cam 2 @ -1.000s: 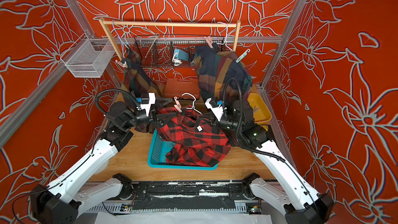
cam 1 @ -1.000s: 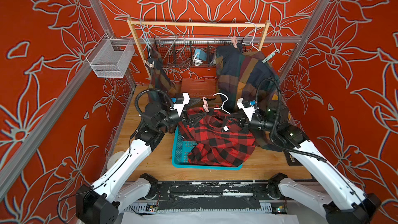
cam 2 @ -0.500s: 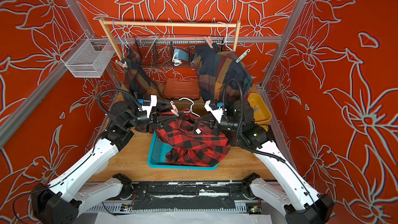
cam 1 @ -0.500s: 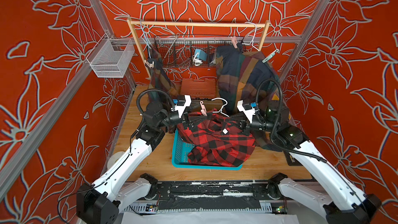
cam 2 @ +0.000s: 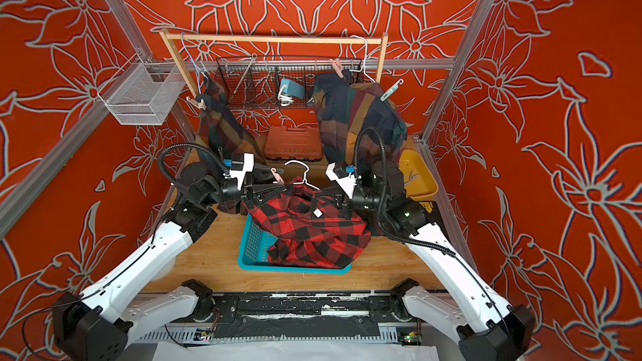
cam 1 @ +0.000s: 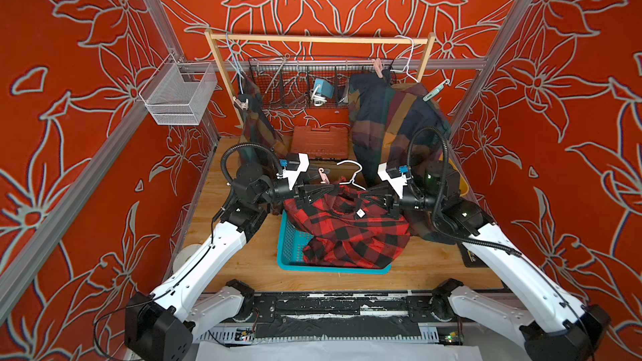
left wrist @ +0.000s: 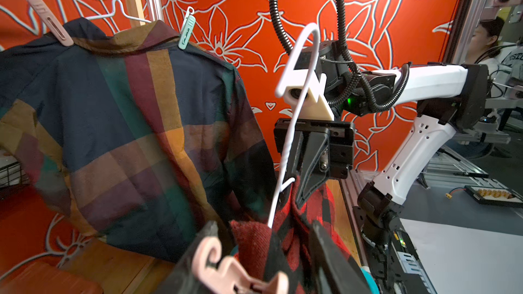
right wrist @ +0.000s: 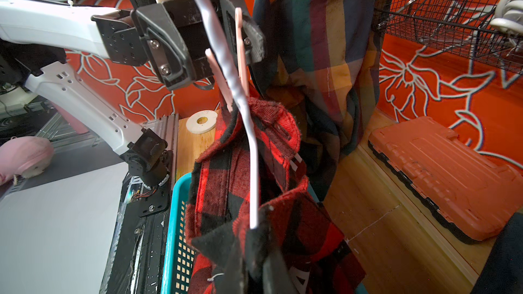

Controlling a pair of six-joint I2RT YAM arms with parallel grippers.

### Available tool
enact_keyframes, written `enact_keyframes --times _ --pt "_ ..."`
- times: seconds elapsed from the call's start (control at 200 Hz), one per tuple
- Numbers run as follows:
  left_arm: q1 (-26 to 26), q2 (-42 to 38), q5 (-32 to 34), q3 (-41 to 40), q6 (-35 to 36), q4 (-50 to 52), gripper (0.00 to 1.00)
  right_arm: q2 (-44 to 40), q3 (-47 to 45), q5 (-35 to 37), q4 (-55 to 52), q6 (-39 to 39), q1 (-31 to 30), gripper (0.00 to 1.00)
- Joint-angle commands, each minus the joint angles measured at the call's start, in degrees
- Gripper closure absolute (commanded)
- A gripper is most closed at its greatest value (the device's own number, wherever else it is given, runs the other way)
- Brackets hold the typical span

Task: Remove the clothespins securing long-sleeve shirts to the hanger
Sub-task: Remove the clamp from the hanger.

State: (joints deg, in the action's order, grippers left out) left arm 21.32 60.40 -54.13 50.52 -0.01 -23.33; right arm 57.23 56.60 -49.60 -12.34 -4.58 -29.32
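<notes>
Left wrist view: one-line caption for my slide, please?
Right tool pinches the red-and-black shirt by its white hanger, pink clothespin in the foreground, multicolour shirt pegged behind.

Entry: you had the basket (cam 1: 288, 237) at table centre, with one shirt (cam 1: 347, 230) heaped in it. Its hanger (cam 1: 359, 167) stood up at the basket's 12 o'clock edge, a clothespin (cam 1: 323, 176) just at the hanger's 9. The tool case (cam 1: 319, 140) lay behind at 12, the rail (cam 1: 312, 39) beyond it. From the rail a second shirt (cam 1: 253, 123) hung at 11 and a third shirt (cam 1: 389, 116) at 1. The tray (cam 2: 417, 168) sat at 2.
</notes>
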Motion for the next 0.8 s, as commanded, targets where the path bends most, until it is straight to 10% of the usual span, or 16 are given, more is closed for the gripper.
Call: enact_keyframes --times 0.0,0.3,0.57,0.791 --pt "-0.32 0.42 -2.21 1.17 0.01 -1.81 0.53 -0.12 1.67 -2.41 2.94 -1.37 -0.35 1.0" --pt "-0.24 1.12 -3.05 1.42 -0.16 -1.8 0.63 0.25 1.94 -2.71 3.02 -1.33 -0.69 1.0" --pt "-0.23 0.95 -2.96 1.61 -0.08 -1.5 1.0 0.29 1.86 -2.18 3.26 -1.01 -0.89 1.0" --pt "-0.23 -0.05 -2.3 2.22 0.74 0.18 1.0 1.27 2.46 1.79 1.51 2.14 -0.74 1.0"
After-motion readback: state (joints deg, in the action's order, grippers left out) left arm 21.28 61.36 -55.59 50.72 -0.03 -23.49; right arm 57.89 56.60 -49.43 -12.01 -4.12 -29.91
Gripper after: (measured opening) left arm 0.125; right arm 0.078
